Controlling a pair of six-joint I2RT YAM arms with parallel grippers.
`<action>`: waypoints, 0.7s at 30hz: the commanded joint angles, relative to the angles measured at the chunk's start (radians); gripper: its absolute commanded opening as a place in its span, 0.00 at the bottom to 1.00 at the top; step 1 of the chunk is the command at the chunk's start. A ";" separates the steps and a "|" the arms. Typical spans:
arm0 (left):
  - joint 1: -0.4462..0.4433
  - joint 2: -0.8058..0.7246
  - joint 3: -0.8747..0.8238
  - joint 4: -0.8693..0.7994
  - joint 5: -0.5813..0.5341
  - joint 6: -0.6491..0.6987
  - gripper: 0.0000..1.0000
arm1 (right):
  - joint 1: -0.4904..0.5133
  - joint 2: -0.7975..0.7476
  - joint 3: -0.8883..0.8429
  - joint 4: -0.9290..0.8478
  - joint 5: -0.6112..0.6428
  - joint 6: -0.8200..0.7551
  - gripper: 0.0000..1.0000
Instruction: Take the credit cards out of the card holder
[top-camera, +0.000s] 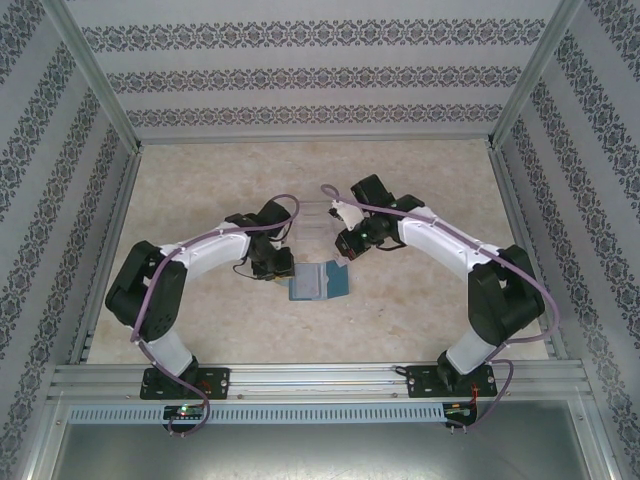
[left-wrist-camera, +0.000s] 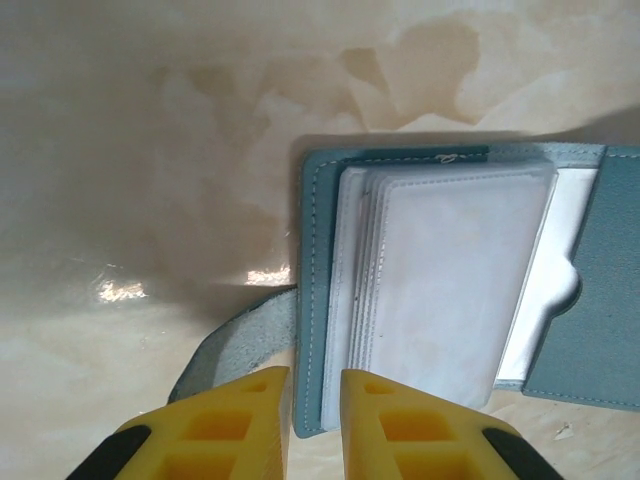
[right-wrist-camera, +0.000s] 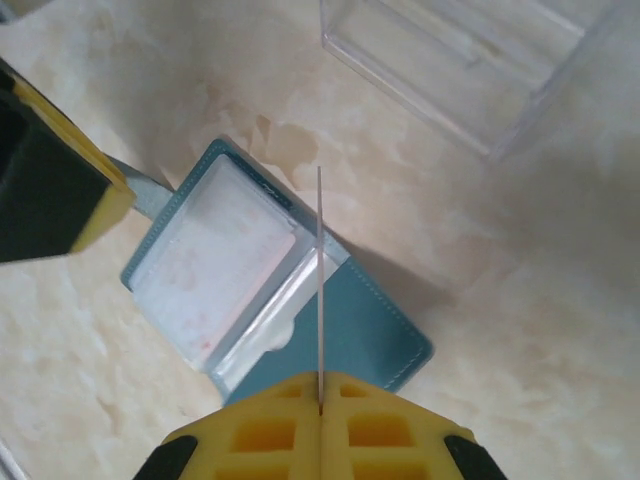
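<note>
Left arm (top-camera: 205, 243) and right arm (top-camera: 440, 240) were noted as white links joined by black joint housings, mounted on black bases (top-camera: 185, 381). A lilac cable (top-camera: 150, 300) was seen routed along each. Fingers (left-wrist-camera: 230, 425) were recorded as yellow, moulded with square pockets, black at the roots.

Teal card holder (right-wrist-camera: 370, 340) open flat, clear sleeves (left-wrist-camera: 440, 280) stacked on one half; credit card (right-wrist-camera: 320, 260) upright, edge-on, above it.
</note>
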 joint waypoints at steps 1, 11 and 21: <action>0.031 -0.040 -0.038 0.048 0.025 -0.018 0.20 | -0.006 0.037 0.069 -0.086 0.058 -0.245 0.00; 0.087 -0.116 -0.135 0.078 0.030 -0.029 0.22 | 0.001 0.208 0.399 -0.337 0.127 -0.590 0.00; 0.114 -0.145 -0.179 0.091 0.030 -0.026 0.22 | 0.020 0.385 0.714 -0.544 0.143 -0.776 0.00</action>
